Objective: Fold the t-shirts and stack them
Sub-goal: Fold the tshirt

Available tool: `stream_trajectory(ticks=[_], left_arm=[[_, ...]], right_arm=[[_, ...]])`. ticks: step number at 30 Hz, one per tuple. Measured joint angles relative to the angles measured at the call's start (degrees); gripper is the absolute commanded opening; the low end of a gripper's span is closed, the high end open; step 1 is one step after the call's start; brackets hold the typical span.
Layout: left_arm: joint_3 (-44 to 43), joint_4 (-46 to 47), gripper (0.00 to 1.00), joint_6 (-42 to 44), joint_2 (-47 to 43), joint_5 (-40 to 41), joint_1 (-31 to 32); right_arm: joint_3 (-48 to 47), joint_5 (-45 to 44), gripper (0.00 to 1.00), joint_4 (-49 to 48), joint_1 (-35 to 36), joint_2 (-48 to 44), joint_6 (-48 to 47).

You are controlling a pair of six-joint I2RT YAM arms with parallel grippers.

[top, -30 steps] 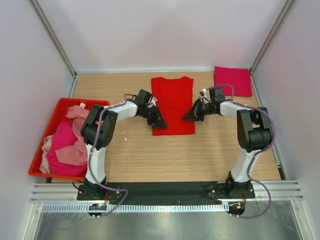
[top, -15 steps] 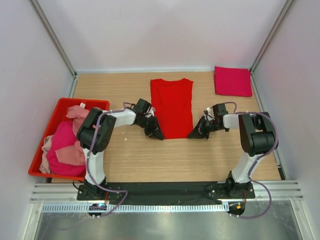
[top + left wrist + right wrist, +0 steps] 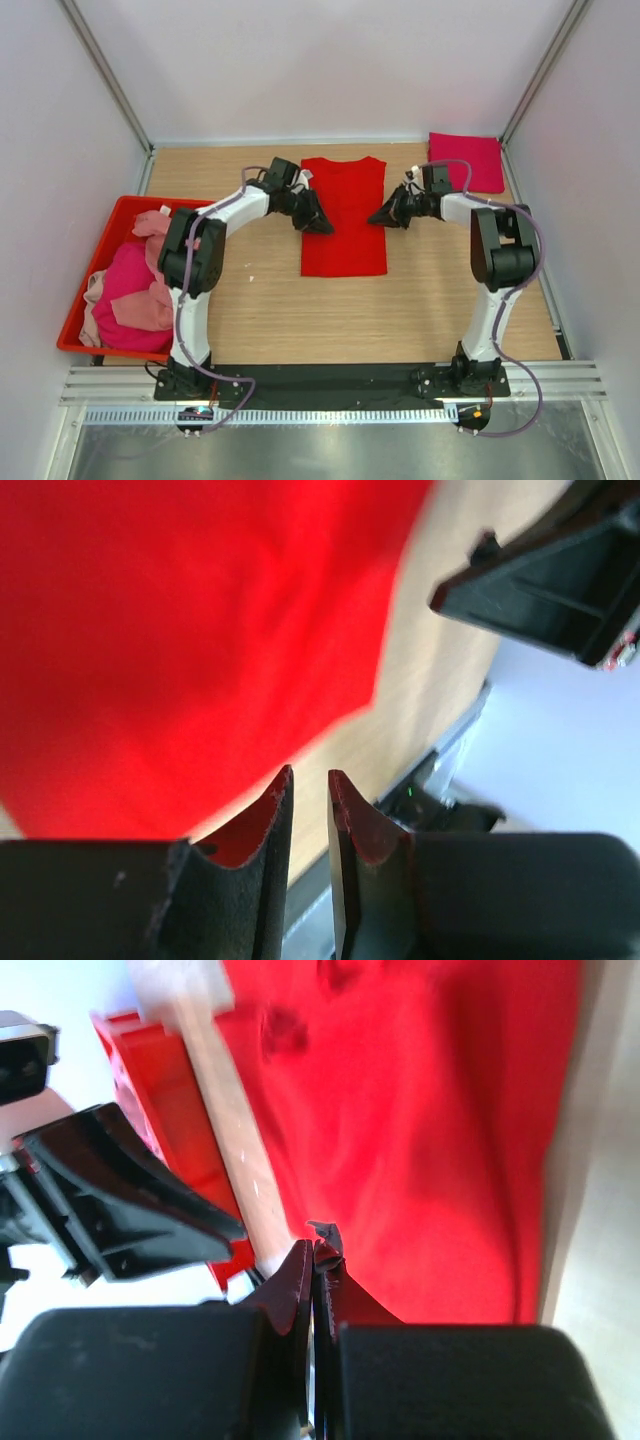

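A bright red t-shirt (image 3: 344, 225) is laid flat in the middle of the tabletop (image 3: 300, 310). It is folded into a long strip that runs from the back of the tabletop toward the front.

The left claw (image 3: 322, 226) is placed at the left edge of the red t-shirt, just in front of its middle. In the left wrist view its two fingers are seen with a thin gap between them. Nothing is seen in the gap, so the left claw is only a little bit open and no cloth is held. The red t-shirt is seen just past the fingertips, but the view is blurry, so it cannot be told if the cloth is touched.

The right claw (image 3: 375, 218) is placed at the right edge of the red t-shirt, straight across from the left claw. In the right wrist view its fingers are pressed tight together. No shirt is pinched between them, and the red cloth is spread out past the tips.

A magenta t-shirt (image 3: 466, 162) is folded into a neat square. It is laid in the back right corner of the tabletop, well apart from the red t-shirt.

A red bin (image 3: 112, 232) is set at the left side of the tabletop. More shirts are piled loosely in it. A pale pink t-shirt (image 3: 150, 225) is bunched at the back of the pile, and a dark pink t-shirt (image 3: 135, 285) is heaped in the middle.
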State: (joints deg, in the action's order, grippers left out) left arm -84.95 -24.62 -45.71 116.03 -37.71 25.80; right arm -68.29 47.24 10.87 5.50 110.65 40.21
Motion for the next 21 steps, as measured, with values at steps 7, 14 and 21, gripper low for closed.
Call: stream_trajectory(ticks=[7,14,21], left_arm=[[-3.82,2.43,0.2,-0.63,13.75,-4.42,-7.26],[-4.07,3.32,0.22,1.22,13.81,-5.07,-8.46],[-2.56,2.21,0.26,2.16,10.49,-2.51,-8.63]], right_arm=[[-5.77,0.63,0.01,-9.75,-1.49,15.23,7.23],[-7.89,3.34,0.01,-11.72,-4.15,17.27,9.2],[-10.58,2.38,0.01,-8.41,-4.5,16.74,8.83]])
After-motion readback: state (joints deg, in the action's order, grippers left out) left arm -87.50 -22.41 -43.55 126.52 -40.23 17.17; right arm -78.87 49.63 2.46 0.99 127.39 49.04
